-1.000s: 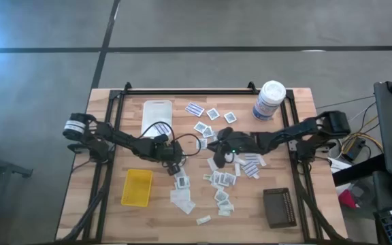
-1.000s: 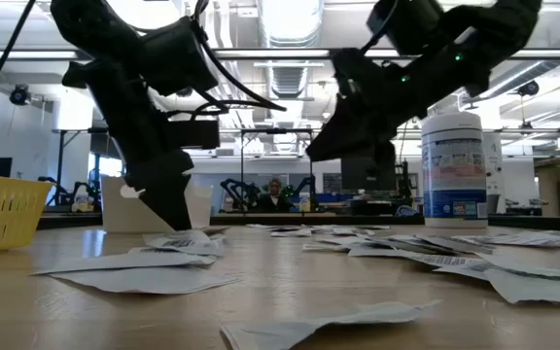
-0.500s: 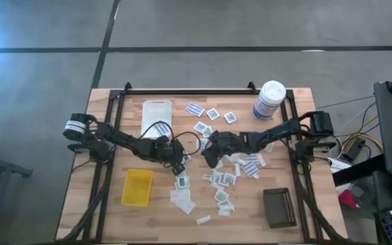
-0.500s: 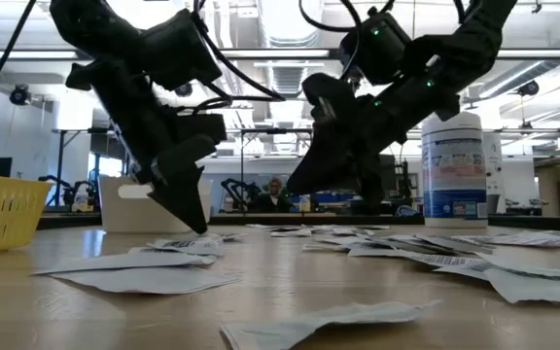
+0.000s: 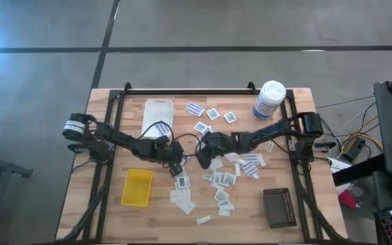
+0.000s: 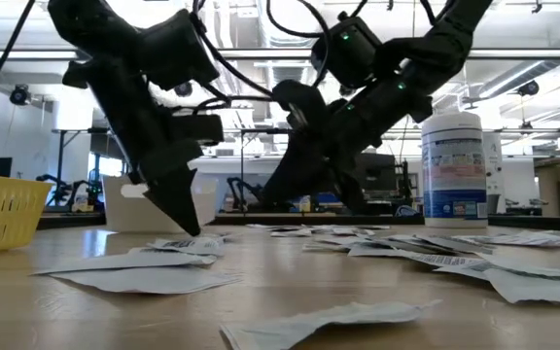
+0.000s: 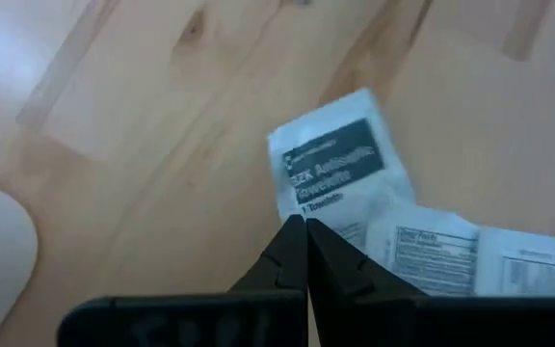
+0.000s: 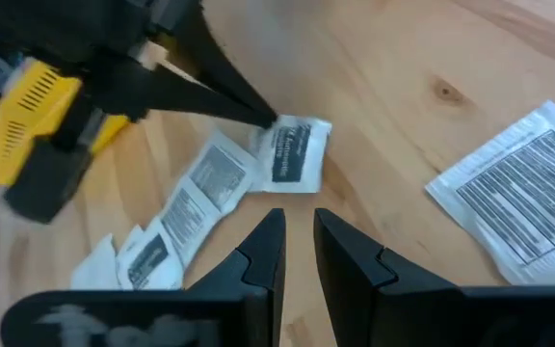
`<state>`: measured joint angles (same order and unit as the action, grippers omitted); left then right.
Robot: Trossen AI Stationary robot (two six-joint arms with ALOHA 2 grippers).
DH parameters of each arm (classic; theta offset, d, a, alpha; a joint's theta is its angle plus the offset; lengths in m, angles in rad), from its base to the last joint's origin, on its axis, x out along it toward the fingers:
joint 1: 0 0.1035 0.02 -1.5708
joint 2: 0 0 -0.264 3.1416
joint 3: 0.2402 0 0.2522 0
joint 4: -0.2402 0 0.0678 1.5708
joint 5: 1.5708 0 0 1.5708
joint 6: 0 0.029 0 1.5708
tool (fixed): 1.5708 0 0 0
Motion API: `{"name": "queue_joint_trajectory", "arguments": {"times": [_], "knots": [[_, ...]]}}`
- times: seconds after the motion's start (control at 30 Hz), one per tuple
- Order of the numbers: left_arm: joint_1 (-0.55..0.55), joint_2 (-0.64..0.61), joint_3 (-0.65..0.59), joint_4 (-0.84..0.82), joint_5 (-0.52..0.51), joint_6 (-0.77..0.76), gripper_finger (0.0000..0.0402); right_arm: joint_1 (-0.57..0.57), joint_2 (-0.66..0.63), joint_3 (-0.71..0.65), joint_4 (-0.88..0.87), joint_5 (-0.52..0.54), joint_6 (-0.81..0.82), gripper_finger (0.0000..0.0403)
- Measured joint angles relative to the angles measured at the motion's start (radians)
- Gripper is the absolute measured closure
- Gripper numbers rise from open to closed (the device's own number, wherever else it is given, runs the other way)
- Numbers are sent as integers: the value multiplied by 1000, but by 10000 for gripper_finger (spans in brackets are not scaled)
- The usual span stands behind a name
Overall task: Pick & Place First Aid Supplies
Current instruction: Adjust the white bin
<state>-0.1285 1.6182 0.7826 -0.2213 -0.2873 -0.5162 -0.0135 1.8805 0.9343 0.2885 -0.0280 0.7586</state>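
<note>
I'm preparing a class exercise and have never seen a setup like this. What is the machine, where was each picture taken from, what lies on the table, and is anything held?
Two dark robot arms work at a wooden table. One camera looks straight down, one sits at table height, one rides each wrist. Scattered small first aid packets, a yellow tray, a white tray, a black tray and a white canister lie there. The left gripper is shut, its tip at a packet, seemingly holding nothing. The right gripper hovers nearby, slightly open, empty.

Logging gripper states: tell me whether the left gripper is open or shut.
Shut. In the left wrist view the left gripper has its two dark fingers pressed together to one point, with nothing between them, tip at the edge of a white packet.
</note>
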Motion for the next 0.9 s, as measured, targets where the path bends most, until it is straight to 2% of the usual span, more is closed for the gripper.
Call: {"name": "queue_joint_trajectory", "arguments": {"times": [0.57,0.63,0.8,0.9], "knots": [[-10,-113,11,-2,-19,52,401,0,-5,8,-53,0,-73,346],[-19,-147,11,-38,-5,52,401,0,-5,8,-53,0,-81,346],[-40,-227,12,-168,111,43,401,0,-5,7,-53,0,-82,346],[-46,-254,12,-278,80,61,401,0,-5,7,-53,0,-82,346]]}}
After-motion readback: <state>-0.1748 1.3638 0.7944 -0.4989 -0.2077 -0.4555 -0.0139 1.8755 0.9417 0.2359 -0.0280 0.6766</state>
